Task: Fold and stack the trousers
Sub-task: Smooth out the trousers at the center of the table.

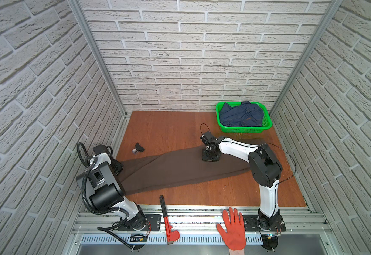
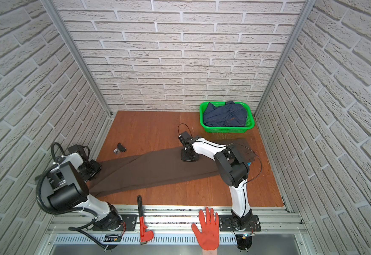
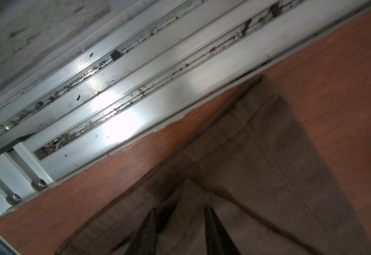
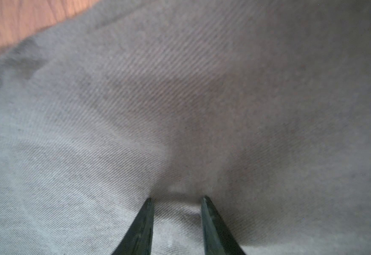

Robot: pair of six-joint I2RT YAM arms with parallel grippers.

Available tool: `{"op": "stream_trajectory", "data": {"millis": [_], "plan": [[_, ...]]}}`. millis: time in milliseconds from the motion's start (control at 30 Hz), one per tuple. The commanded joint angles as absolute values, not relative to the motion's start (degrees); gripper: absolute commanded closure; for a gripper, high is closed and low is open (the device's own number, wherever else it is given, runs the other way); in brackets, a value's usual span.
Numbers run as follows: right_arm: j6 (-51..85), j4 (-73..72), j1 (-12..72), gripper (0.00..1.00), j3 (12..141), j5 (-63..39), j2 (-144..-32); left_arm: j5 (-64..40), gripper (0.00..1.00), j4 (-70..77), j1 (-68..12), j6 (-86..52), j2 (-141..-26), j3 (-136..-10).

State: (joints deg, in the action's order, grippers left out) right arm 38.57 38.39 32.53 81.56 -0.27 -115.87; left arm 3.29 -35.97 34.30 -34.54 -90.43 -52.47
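Note:
The dark brown trousers (image 1: 180, 170) (image 2: 158, 170) lie stretched flat across the wooden table from its left edge to the right side. My left gripper (image 1: 116, 167) (image 3: 180, 208) is at their left end by the table's edge. In the left wrist view a raised fold of the brown cloth (image 3: 189, 194) stands pinched between its fingers. My right gripper (image 1: 210, 157) (image 4: 177, 197) points straight down on the far edge of the trousers near their middle. Its fingertips are pressed into the cloth (image 4: 180, 99) with the jaws apart and flat fabric between them.
A green basket (image 1: 244, 130) at the back right holds a dark blue denim garment (image 1: 242, 114). A small black object (image 1: 138, 148) lies beyond the trousers' left end. A red pipe wrench (image 1: 168, 220) and an orange-gloved hand (image 1: 233, 229) rest on the front rail.

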Motion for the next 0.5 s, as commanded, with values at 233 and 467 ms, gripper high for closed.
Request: {"op": "stream_trajectory", "data": {"millis": [233, 467], "plan": [[38.80, 41.36, 33.31, 0.63, 79.41, -0.97, -113.73, 6.27, 0.97, -38.09, 34.54, -34.49, -86.39, -55.23], [38.96, 41.25, 33.38, 0.63, 79.30, -0.83, -113.73, 9.38, 0.96, -43.85, 34.54, -29.64, -85.73, -65.03]]}}
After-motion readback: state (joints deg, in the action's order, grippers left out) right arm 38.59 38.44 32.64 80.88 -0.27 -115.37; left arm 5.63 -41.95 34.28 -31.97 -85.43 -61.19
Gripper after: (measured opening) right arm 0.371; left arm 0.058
